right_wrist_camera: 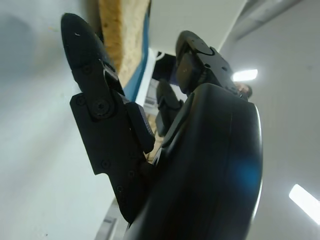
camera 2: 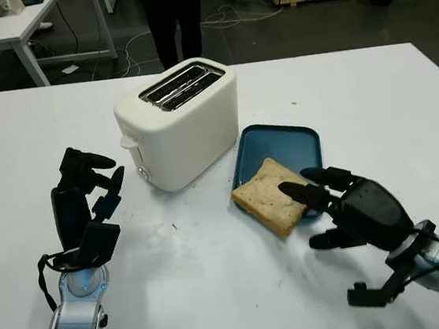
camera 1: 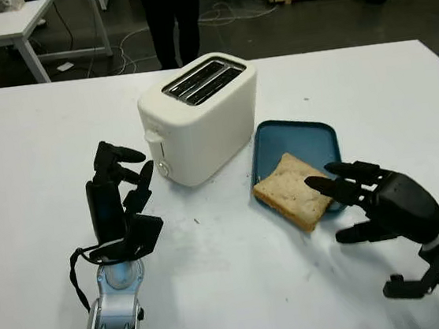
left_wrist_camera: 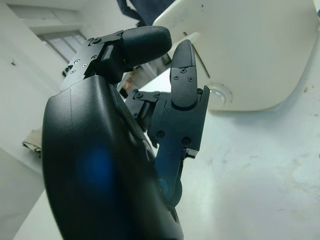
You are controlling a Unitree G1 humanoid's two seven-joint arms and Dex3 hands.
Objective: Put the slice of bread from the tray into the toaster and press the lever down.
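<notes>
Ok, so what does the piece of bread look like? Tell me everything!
The slice of bread is light brown and speckled, with a darker crust round its edge. It looks like a whole, roughly square slice. It lies flat, turned cornerwise, half on the blue tray and half sticking out over the tray's near edge above the white table. The robot's right hand is open right next to it, its fingertips reaching the slice's right edge. Whether they touch it yet is unclear.

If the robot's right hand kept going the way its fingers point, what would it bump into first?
Most likely the slice of bread. The right hand, open, points at the right edge of the slice, which overhangs the blue tray; exact height is unclear.
</notes>
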